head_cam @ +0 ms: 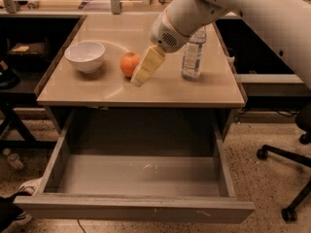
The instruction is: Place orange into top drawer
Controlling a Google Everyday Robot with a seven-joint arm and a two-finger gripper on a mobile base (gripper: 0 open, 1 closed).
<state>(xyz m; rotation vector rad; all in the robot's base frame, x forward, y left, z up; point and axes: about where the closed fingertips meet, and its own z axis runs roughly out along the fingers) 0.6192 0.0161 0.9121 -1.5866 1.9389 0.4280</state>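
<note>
One slip threatens: the tool (138,81), close beside the orange (128,63) on the table (146,95) (spread or pressed together, I cannot tell), could nudge it rolling away from the open top drawer (141,174).
</note>
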